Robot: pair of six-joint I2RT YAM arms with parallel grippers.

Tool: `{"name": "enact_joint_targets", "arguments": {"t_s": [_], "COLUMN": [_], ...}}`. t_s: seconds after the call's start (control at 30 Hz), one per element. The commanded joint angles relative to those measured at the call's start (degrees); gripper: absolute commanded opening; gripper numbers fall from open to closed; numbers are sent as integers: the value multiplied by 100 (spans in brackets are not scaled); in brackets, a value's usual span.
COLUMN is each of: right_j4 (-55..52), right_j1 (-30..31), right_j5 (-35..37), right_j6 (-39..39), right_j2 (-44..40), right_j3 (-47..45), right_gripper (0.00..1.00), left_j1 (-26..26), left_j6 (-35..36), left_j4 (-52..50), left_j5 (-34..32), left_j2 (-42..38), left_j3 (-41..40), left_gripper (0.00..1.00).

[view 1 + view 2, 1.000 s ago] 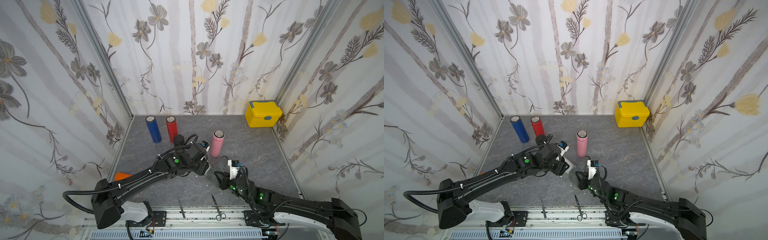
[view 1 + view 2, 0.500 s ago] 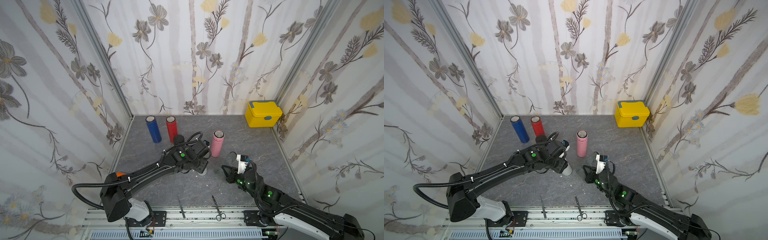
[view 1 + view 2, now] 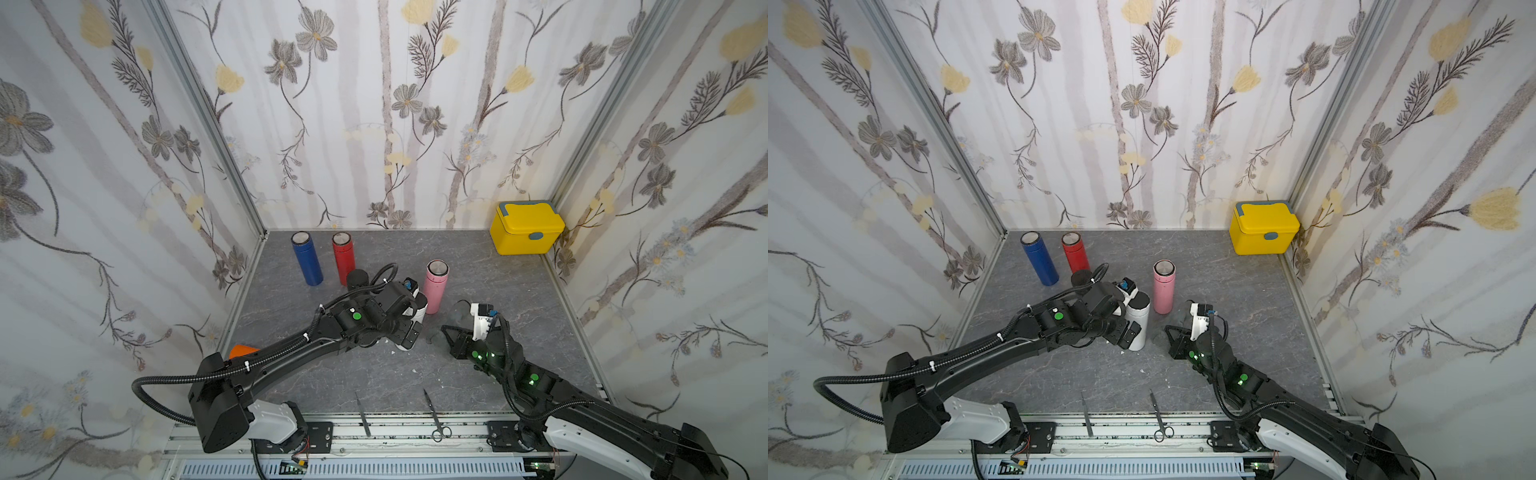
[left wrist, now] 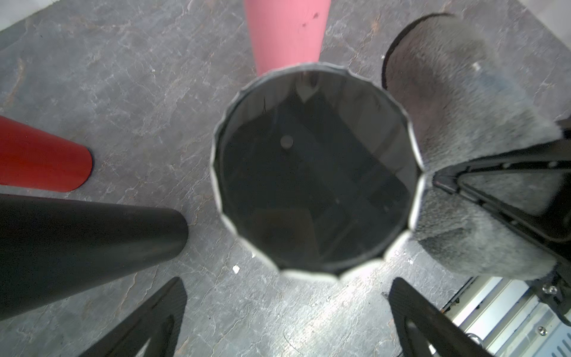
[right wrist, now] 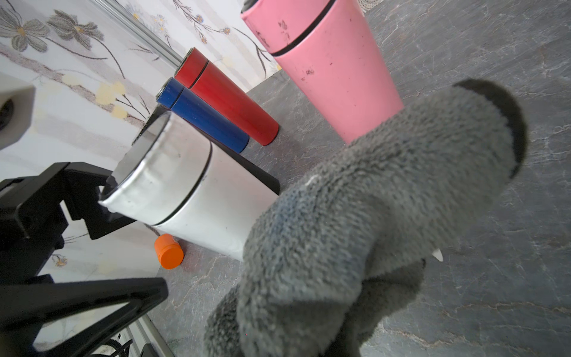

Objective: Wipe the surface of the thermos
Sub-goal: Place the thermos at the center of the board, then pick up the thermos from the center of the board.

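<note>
White thermos (image 3: 1138, 322) upright, middle of the surface (image 3: 1225, 282), pink thermos (image 3: 1163, 291) just beside. Left pincer (image 4: 289, 287) wide open, 2 fingers (image 4: 148, 321) spread either side of the white one. Right pincer (image 3: 1173, 334) clamped on the grey cloth (image 5: 386, 201), close by. Left wrist looks straight down on its dark lid (image 4: 315, 173). Right wrist shows an orange cap (image 5: 168, 252) behind, half hidden by the left arm (image 3: 291, 357) in a top view.
</note>
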Motion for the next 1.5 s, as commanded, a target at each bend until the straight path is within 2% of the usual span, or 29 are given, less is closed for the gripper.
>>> {"name": "enact_joint_targets", "arguments": {"t_s": [0.0, 0.27, 0.33, 0.7, 1.13, 1.27, 1.47], "right_j4": [234, 323, 354, 552, 633, 633, 241], "right_j1": [-51, -90, -282, -362, -418, -440, -440], "right_j5": [-99, -182, -213, -325, -363, -389, -276], "right_j6": [-42, -101, -102, -127, -134, -169, -204], "right_j2": [-21, 74, 135, 329, 387, 352, 160], "right_j3": [53, 105, 127, 191, 177, 226, 532], "right_gripper": [0, 0, 0, 0, 0, 0, 0], "left_j1": [5, 8, 5, 9, 22, 23, 19], "left_j6": [147, 171, 170, 200, 270, 252, 255], "left_j4": [967, 1868, 2130, 2793, 3168, 3647, 4317], "left_j5": [142, 52, 103, 278, 198, 222, 278], "left_j2": [-290, -498, -494, -498, -367, -493, -693], "left_j3": [-274, -775, -934, -1458, -1524, -1836, -2322], "left_gripper": [99, 97, 94, 73, 71, 70, 74]}}
